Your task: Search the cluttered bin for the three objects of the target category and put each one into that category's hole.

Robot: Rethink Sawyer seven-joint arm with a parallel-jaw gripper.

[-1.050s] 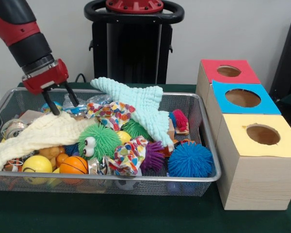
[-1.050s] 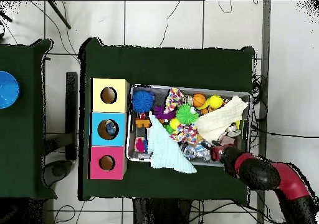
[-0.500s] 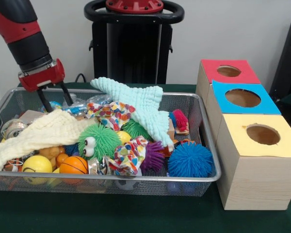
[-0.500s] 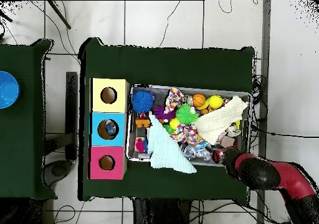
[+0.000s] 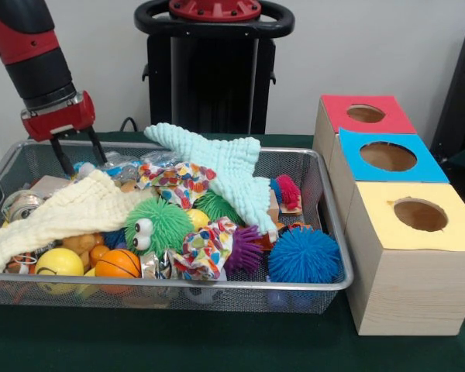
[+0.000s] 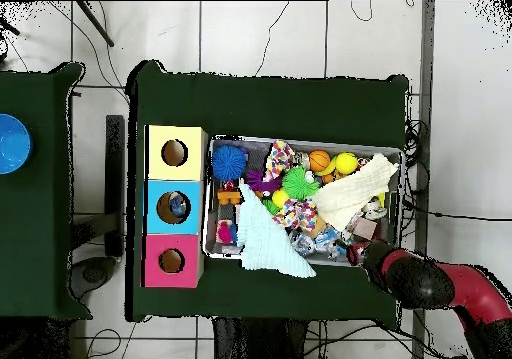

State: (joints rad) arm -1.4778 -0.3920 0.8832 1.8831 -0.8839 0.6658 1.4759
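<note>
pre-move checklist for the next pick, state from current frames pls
1. Gripper empty, fingers open: ok.
2. Gripper not clear of the clutter, fingertips down in the mesh bin's far corner: not ok.
3. Red, blue and yellow holes unblocked: ok.
4. Target category known: cannot tell.
5. Cream cloth and mint cloth cover items beneath: not ok.
</note>
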